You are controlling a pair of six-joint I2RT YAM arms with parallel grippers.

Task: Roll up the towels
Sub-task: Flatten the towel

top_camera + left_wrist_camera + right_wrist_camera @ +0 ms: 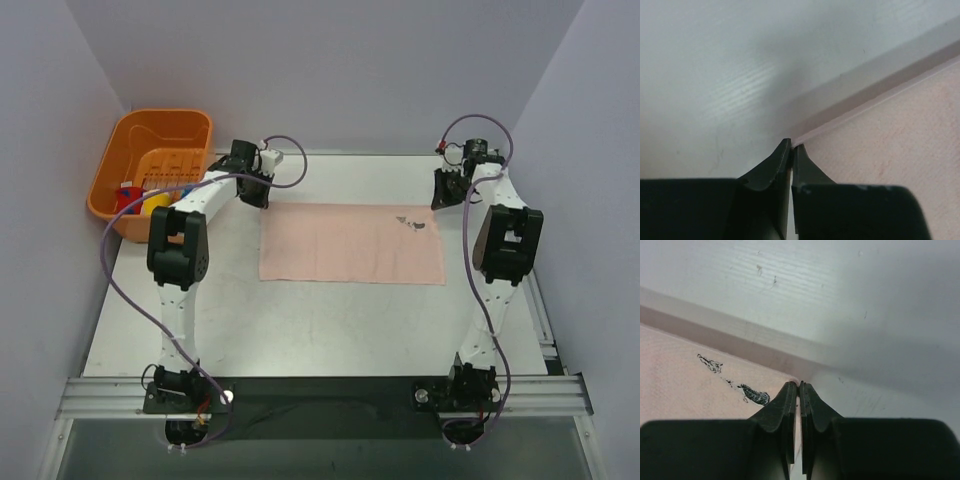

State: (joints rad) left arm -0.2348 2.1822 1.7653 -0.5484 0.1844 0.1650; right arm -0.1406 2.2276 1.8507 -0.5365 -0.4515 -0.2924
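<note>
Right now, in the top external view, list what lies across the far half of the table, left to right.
orange basket → left gripper → pink towel → right gripper

Pale pink towel [350,250], small dark marks [415,220]; orange basket [160,116], contents [140,200] seemingly red, yellow; white table [330,320]

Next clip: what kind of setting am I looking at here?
Probably a lab robot cell, not a home: a white table boxed in by plain walls, two arms bolted to a metal rail, with one pink towel and an orange basket as props.
</note>
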